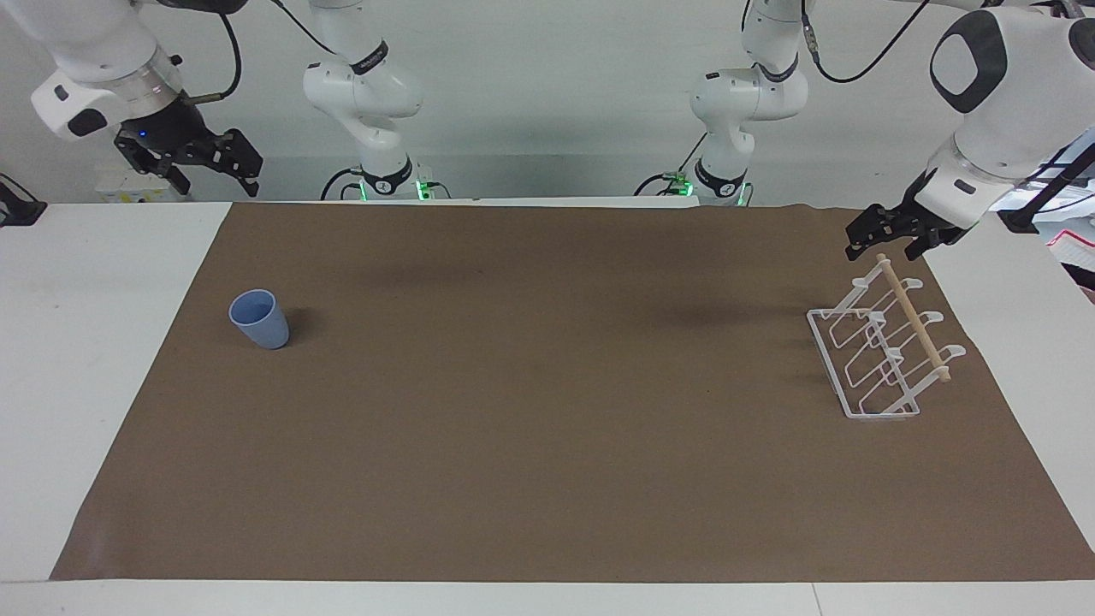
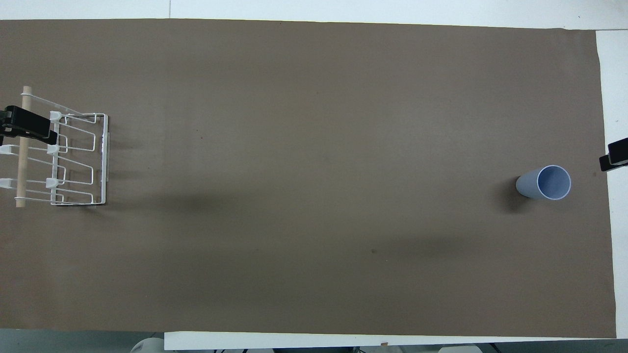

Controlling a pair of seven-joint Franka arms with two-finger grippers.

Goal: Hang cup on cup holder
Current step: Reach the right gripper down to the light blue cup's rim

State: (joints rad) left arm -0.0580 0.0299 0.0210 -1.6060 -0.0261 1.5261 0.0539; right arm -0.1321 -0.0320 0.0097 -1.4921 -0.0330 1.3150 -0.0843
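Item 1, right gripper (image 1: pixel 214 158): I see it raised over the white table edge at the right arm's end, at about 11 o'clock from the cup in the facing view. Fingers spread, nothing held.

Item 2, left gripper (image 1: pixel 890 235): raised, well above the robot-end tip of the rack's wooden rod (image 1: pixel 913 316). It does not touch the rod, and its fingers stand open.

Item 3, cup (image 1: pixel 259 319): light blue, upright, mouth up, alone on the brown mat (image 1: pixel 530 428) at the right arm's end.

Item 4, cup holder (image 1: pixel 881 355): white wire rack at the left arm's end, well apart from the cup, roughly 3 o'clock from it in the facing view.

Handling note, my judgement: the step in hand is the right arm's pick. I would descend straight over the cup, close on the upper wall where the taper is widest, and squeeze lightly, since light plastic tips easily. The cup must be inverted before a prong takes it, so I leave wrist room to turn.
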